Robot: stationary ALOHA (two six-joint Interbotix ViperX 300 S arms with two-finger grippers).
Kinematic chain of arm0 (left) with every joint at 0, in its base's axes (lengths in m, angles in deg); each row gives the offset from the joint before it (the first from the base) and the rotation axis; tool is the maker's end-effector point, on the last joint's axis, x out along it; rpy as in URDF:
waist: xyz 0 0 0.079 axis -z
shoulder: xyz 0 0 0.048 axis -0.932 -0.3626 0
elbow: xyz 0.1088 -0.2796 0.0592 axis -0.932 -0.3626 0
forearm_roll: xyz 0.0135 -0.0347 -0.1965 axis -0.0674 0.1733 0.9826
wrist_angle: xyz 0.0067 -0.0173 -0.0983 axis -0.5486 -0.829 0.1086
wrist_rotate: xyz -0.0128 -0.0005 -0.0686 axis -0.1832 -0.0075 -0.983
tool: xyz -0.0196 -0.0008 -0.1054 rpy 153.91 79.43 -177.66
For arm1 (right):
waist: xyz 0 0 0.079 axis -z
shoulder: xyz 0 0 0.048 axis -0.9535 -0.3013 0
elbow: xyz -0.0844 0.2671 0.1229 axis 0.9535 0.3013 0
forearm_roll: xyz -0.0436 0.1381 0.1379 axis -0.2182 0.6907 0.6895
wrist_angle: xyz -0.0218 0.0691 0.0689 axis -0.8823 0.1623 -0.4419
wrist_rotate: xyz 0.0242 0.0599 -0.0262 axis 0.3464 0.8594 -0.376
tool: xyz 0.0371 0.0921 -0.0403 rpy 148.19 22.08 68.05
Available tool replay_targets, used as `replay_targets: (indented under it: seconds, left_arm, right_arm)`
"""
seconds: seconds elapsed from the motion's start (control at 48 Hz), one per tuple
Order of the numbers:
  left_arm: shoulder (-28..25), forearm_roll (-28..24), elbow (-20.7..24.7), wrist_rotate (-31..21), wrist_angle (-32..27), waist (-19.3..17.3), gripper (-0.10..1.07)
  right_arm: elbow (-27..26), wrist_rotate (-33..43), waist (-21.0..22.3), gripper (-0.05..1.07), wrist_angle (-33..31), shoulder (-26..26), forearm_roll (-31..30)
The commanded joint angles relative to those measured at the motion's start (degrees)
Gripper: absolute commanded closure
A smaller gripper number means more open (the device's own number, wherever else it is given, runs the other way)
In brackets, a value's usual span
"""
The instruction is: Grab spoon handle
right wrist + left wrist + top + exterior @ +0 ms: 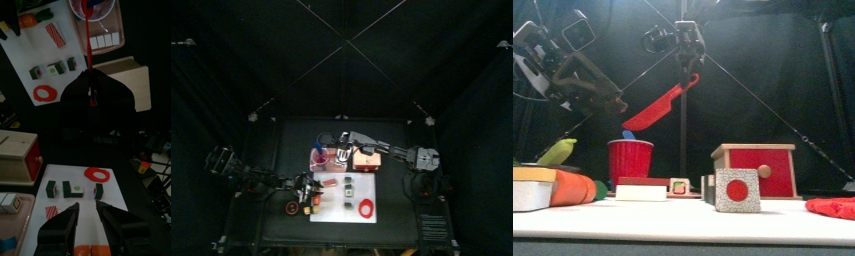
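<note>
— From overhead, what do you make out?

— The right arm reaches across the middle of the table [271, 180] to the cluster of things at the back of the white mat [358, 215]. The left arm reaches in over the mat's left edge, away from the work. Everything is too small up there to tell much else.

— And from the table's edge?

— Clearer. The red spoon [663, 105] hangs in the air on a slant, bowl end down toward the red cup [629, 160], handle end up in the right gripper [688, 68]. The wooden box with red panels [758, 170] stands to the right, well apart from it.

— The left wrist camera?

— The left gripper [85, 207] is spread, nothing between its jaws, hovering over the mat and looking at three dark green blocks [75, 189] and a red ring [97, 174].

— The right wrist camera?

— The jaws of the right gripper [91, 82] are pressed together on the spoon handle [89, 55]; the thin red shaft runs straight out from them to the bowl, above the cup's rim [93, 10].

— So which step is this?

— I'd say the grab is done: the handle is pinched and the spoon lifted. What's left, I reckon, is holding that pinch firm, since the handle is thin and could swivel between the jaws.
</note>
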State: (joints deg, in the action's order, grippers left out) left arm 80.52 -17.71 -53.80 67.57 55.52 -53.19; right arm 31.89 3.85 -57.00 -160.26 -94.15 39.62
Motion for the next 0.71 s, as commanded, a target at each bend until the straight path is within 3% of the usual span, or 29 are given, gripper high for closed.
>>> replay_targets:
  seconds: [0.0, 0.146, 0.438, 0.688]
  left_arm:
    - [0.4, 0.1, 0.4, 0.0, 0.2, 0.1, 0.23]
    - [0.5, 0.2, 0.4, 0.0, 0.2, 0.1, 0.23]
    - [0.4, 0.2, 0.4, 0.0, 0.2, 0.1, 0.23]
    - [0.4, 0.3, 0.4, 0.0, 0.2, 0.1, 0.23]
  right_arm:
    - [-4.8, -0.2, 0.4, 0.83, -0.1, 0.8, 0.2]
    - [-5.5, -0.2, 0.4, 0.76, -0.1, 0.0, 0.2]
    - [-5.6, -0.2, 0.4, 0.50, -0.4, -0.2, 0.2]
    - [-5.7, -0.2, 0.4, 0.43, -0.5, -0.2, -0.1]
